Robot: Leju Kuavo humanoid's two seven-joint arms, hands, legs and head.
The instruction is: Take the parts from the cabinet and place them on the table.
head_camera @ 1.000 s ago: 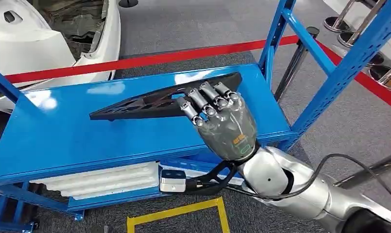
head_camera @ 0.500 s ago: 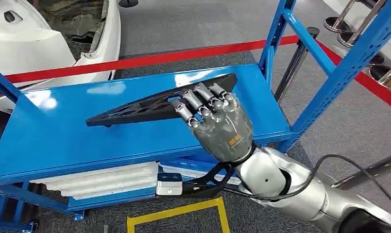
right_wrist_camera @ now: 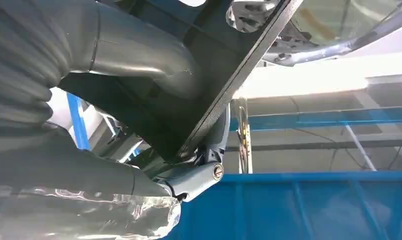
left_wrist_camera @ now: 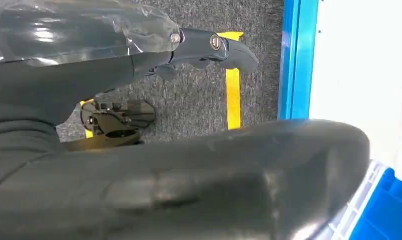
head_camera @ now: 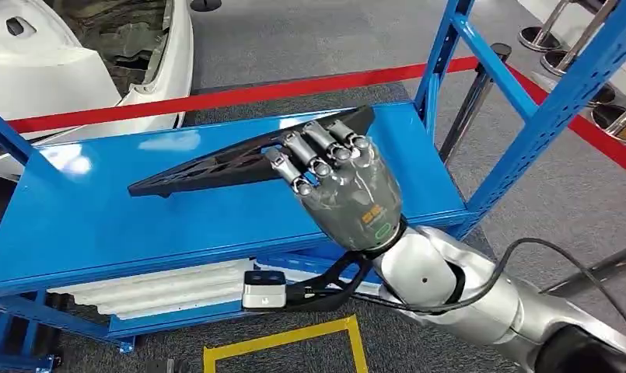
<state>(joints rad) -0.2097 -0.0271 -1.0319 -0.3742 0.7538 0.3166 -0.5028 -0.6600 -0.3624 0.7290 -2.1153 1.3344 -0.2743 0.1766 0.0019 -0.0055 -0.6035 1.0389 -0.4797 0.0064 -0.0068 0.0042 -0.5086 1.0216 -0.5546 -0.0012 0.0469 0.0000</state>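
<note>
A long black lattice part, tapering to a point at its left end, hovers just over the top shelf of the blue cabinet. My right hand grips its wide right end, fingers curled over the top. In the right wrist view the thick thumb presses on one face of the part and a dark finger hooks its edge. My left hand hangs over the grey floor holding nothing, one dark finger stretched out.
Blue uprights rise at the shelf's right end, close to my right arm. White ribbed parts lie on the lower shelf. A red barrier tape and a white car body lie beyond. Yellow tape marks the floor.
My right hand has carried the black part a little to the left and lifted its wide end slightly off the shelf.
</note>
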